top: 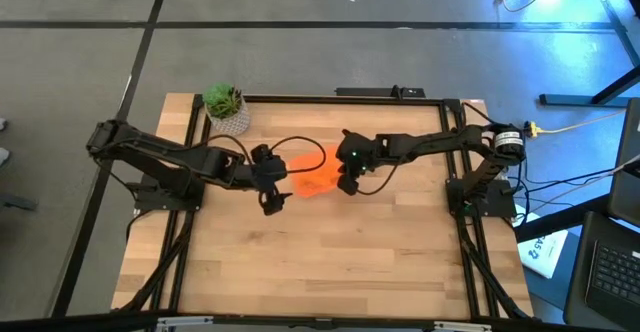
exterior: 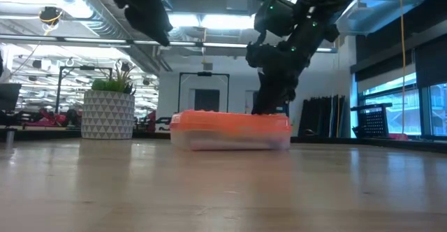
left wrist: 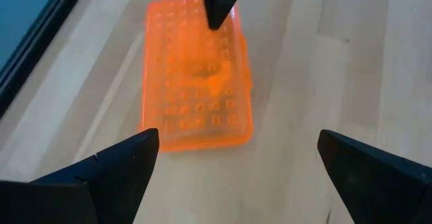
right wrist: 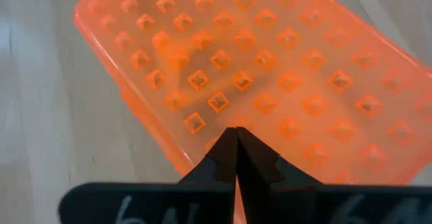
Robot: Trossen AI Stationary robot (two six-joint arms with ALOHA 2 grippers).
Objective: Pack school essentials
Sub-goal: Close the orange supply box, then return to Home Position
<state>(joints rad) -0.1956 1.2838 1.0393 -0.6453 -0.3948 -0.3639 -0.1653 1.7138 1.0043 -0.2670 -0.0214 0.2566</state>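
High view is showing both dark arms reaching in toward the middle of the wooden table (top: 330, 262), where a clear case with an orange lid (top: 312, 175) is lying flat. The left gripper (top: 274, 194) is hanging just beside one short end of the case, and the right gripper (top: 347, 181) is sitting at the opposite end. A small potted plant (top: 227, 108) is standing well apart, behind the left arm.

Low view is adding what the overhead cannot: the lid (exterior: 230, 122) is sitting closed on the clear body, and the right gripper (exterior: 269, 106) is coming down onto the lid's far end, while the left arm is hanging high above the table. The plant (exterior: 108, 110) in its patterned white pot is standing upright off to the side.

Left wrist view is showing that arm's two fingers (left wrist: 111, 166) spread wide with nothing between them, the case (left wrist: 196, 82) lying ahead of the tips and not touched by them. The tip of the other gripper (left wrist: 219, 8) is pressing on the far end of the lid.

Right wrist view is giving the closest look: its two fingers (right wrist: 236, 158) are pinched together, holding nothing, their joined tip resting on the studded orange lid (right wrist: 270, 69).

I cannot see any stationery in any view; the case's contents are hidden under the lid.
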